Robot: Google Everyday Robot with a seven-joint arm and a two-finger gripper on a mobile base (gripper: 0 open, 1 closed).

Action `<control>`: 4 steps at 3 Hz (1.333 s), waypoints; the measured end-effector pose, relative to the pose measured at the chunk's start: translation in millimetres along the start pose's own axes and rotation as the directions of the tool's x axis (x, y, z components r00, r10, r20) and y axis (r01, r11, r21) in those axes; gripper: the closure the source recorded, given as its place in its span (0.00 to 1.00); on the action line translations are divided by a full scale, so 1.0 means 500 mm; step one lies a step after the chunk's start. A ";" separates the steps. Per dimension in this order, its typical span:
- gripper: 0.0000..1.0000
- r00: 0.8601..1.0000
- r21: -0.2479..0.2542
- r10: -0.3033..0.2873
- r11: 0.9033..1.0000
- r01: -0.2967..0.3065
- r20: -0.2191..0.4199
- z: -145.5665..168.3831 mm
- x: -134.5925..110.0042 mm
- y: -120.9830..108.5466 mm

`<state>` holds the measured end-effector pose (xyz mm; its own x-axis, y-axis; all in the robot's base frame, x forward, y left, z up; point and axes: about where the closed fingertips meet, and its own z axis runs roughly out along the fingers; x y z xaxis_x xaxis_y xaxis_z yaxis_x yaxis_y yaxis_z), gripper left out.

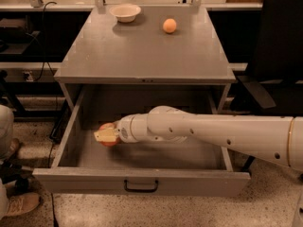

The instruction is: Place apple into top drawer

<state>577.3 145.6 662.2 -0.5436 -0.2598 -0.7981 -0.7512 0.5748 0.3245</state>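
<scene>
The grey cabinet's top drawer point(142, 180) is pulled wide open, with a small black handle on its front panel. My white arm reaches from the right into the drawer. The gripper point(107, 135) is at the drawer's left-middle, low over its floor, opening around the reddish apple point(108, 126). The apple is partly hidden by the pale fingers point(105, 136); I cannot tell whether it rests on the drawer floor.
On the cabinet top point(142, 51) stand a small white bowl point(125, 12) at the back left and a small orange fruit point(169, 25) at the back right. A black office chair point(279, 46) stands to the right. Someone's shoe point(19, 203) and leg are at the left edge.
</scene>
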 end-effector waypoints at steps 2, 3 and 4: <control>0.09 0.999 -0.031 -0.024 0.999 0.023 -0.040 0.008 -0.001 0.017; 0.00 0.999 -0.036 -0.027 0.999 0.025 -0.043 0.008 -0.001 0.018; 0.00 0.999 -0.020 -0.012 1.000 0.011 -0.037 -0.016 0.004 -0.003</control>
<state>574.4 138.3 664.2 -0.5483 -0.2955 -0.7823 -0.7645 0.5562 0.3257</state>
